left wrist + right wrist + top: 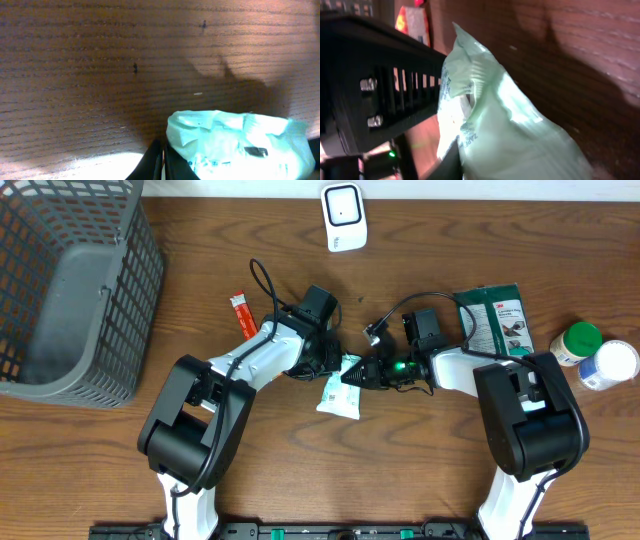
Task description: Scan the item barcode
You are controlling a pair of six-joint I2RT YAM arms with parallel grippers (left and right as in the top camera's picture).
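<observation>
Over a dark wood-grain worktop (400, 480). Left hand (330, 363) clamped fully shut on one upper corner of the pale green packet (338, 392); right hand (362, 373) pinched nearly closed on the opposite corner, so packet strung between the two. White scanner (343, 217) well beyond both hands, up ahead. Likely trouble: pulling apart and tearing the film, slipping from such thin corner grips, or crumpling the printed side out of the scanner's sight.
</observation>
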